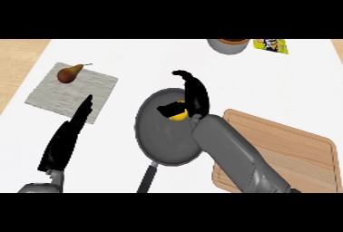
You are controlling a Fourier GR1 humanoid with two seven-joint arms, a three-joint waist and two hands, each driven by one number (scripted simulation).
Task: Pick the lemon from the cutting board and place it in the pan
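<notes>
The yellow lemon (pixel 178 116) shows over the upper right part of the grey pan (pixel 161 136), partly hidden. My right hand (pixel 194 97) reaches over the pan's right rim, its thumb over the lemon and its fingers open, away from it. I cannot tell whether the lemon touches the pan's floor. The wooden cutting board (pixel 281 149) lies to the right of the pan, with my right forearm crossing its left edge. My left hand (pixel 67 140) stands open and still at the lower left, fingers pointing up toward the mat.
A brown pear (pixel 68 73) rests on a grey mat (pixel 80 93) at the upper left. A grey bowl (pixel 227 45) and a yellow packet (pixel 271 45) sit at the back edge. The pan's handle (pixel 147 177) points toward me.
</notes>
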